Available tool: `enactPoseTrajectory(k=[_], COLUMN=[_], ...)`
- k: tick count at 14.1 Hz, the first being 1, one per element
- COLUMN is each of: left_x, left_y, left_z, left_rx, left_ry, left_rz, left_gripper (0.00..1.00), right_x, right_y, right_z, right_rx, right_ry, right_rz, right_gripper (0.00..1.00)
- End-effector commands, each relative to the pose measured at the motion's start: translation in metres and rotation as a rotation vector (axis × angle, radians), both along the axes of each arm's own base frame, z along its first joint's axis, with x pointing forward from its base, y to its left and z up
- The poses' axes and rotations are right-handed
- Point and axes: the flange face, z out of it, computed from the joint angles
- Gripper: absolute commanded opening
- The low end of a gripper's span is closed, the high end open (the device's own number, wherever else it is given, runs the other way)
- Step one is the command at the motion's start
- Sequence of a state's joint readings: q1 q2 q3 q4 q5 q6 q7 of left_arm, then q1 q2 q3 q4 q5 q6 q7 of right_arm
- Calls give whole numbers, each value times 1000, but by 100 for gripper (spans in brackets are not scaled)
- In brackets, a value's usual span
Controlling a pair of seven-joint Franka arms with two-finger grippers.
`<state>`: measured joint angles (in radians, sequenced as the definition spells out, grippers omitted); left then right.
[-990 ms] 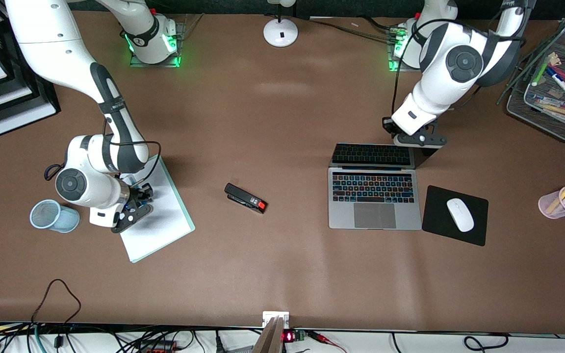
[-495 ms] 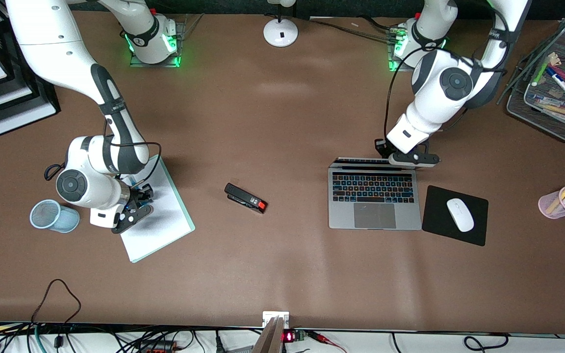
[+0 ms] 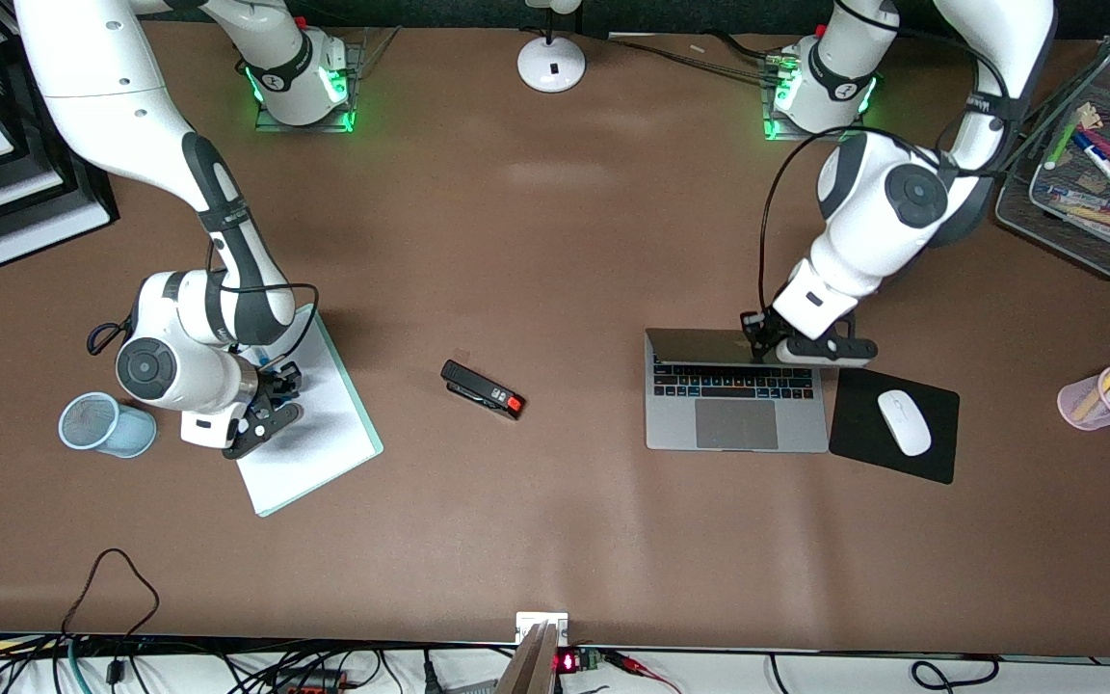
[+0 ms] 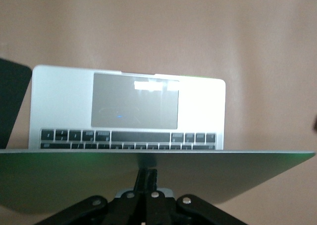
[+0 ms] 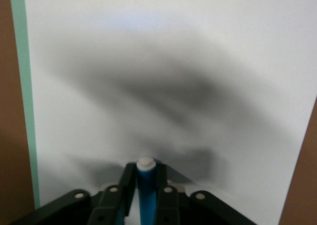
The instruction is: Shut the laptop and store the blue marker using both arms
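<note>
The silver-grey laptop [image 3: 736, 424] lies toward the left arm's end of the table, its lid [image 3: 700, 345] tilted low over the backlit keyboard. My left gripper [image 3: 759, 344] is shut, with its fingertips pressed against the back of the lid. In the left wrist view [image 4: 147, 178] the lid [image 4: 237, 173] spans the picture, with the palm rest [image 4: 59, 96] and the keys past it. My right gripper [image 3: 264, 403] is over the white notepad [image 3: 314, 453] and is closing on the blue marker [image 5: 146, 190]. The marker's white end sticks out past the fingertips.
A black stapler [image 3: 483, 389] lies mid-table. A black mouse pad [image 3: 858, 424] with a white mouse [image 3: 904, 421] lies beside the laptop. A blue mesh cup [image 3: 104, 424] stands beside the notepad. A pink pen cup [image 3: 1109, 395] and a mesh tray [image 3: 1095, 164] stand at the left arm's end.
My left gripper has moved toward the front camera with the laptop lid. The lid has swung from open to low over the keyboard. The right arm has barely moved.
</note>
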<state>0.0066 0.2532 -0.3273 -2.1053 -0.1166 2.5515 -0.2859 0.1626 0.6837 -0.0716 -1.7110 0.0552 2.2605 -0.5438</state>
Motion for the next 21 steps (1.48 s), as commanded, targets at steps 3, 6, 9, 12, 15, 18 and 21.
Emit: enactPoseTrajectory(k=[3,6,9,12,15,18,21], left_x=[36,48,52,63,62,62,58], left_y=[9,12,12,13,8,10,8], left_z=[-21,-35,-58,-74,-107,-132,-149], left_rx=[-25,-39,-52,-61,-66,-52,-45], left_ry=[8,-10,-27,-31,-46,-86,-70], left_rz=[22,42,55,67,67,49,36], left_gripper=[0,0,0,0,0,0,0], right_x=[17,31,51,61,58,52,44], right_y=[-2,-25,-33,-53,-73,-97,-120], right_z=[20,71,143,190,233,260,286], right_rx=[0,-2,23,48,154,226,300], right_ry=[-46,-81,-95,-108,-161,-204,-236], right_rz=[-20,-34,-2,83,175,235,287], right_gripper=[0,0,0,0,0,0,0])
